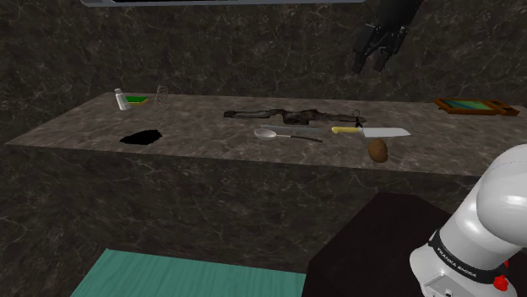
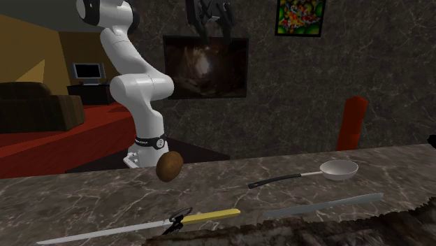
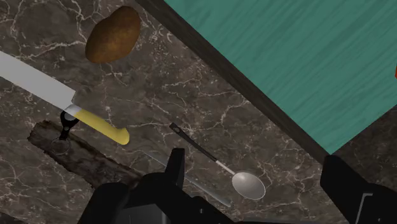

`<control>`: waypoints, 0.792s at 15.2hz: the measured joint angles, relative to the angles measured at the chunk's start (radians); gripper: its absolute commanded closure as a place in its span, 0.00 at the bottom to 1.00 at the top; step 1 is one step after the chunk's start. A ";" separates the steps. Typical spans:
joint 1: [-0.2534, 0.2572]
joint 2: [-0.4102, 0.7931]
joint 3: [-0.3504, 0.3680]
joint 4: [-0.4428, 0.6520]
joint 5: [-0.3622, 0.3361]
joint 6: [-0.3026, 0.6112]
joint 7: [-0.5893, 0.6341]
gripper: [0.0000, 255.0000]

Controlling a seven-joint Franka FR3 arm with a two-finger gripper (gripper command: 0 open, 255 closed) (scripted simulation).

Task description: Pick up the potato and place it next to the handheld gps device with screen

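One potato (image 1: 378,150); one knife (image 1: 372,131) (yellow handle); one spoon (image 1: 268,132)

Gripper (image 2: 212,28) cut off at 2nd ext. view's top, knife (image 3: 39,81) blade at wrist view's edge.

On the dark marbled counter (image 1: 211,145), a yellow-handled knife (image 1: 372,131) lies right of centre with a spoon (image 1: 268,132) near its left, a small white bottle (image 1: 122,100) stands upper left, a green framed tray (image 1: 475,106) sits far right, and a teal mat (image 1: 186,278) shows at lower left.
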 measured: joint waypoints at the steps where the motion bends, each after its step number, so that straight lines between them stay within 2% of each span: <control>1: 0.000 0.000 0.000 0.000 0.000 0.000 0.000 0.00; 12: -0.146 0.102 0.023 -0.189 -0.090 0.191 0.211 0.00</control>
